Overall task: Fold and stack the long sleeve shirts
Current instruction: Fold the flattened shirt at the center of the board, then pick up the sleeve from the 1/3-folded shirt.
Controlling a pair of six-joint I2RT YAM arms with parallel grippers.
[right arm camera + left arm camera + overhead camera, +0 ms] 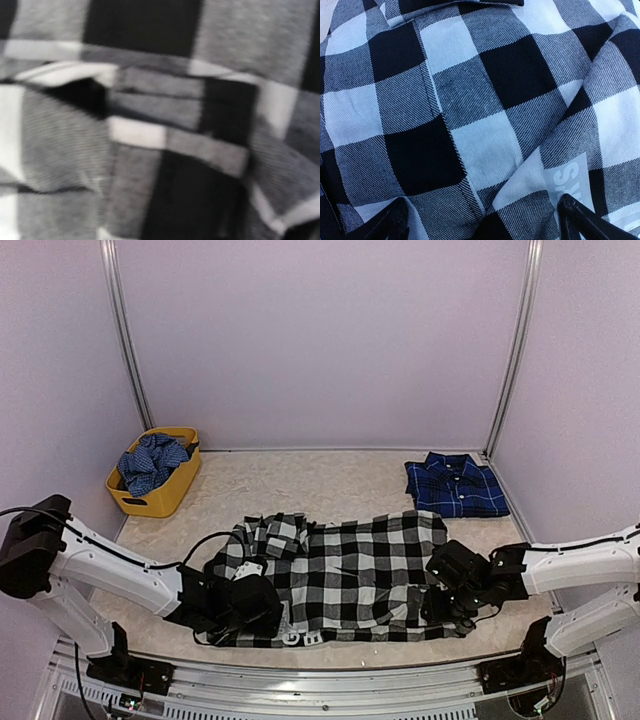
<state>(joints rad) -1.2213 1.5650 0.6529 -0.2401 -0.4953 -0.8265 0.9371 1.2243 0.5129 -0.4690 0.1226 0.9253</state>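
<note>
A large black-and-white check shirt (340,570) lies spread across the front middle of the table, with its lower edge bunched. My left gripper (262,608) rests low on the shirt's left part. In the left wrist view my left gripper (485,225) is open wide, and its fingertips (387,222) frame the check cloth (470,115) beside white lettering (565,177). My right gripper (440,600) is down on the shirt's right edge. The blurred right wrist view holds only folds of check cloth (150,135), with no fingers showing. A navy plaid shirt (455,486) lies folded at the back right.
A yellow basket (140,502) holding crumpled blue plaid cloth (152,462) stands at the back left. Walls with metal posts (512,350) close in the back and sides. The table's front rail (320,675) runs just below the check shirt.
</note>
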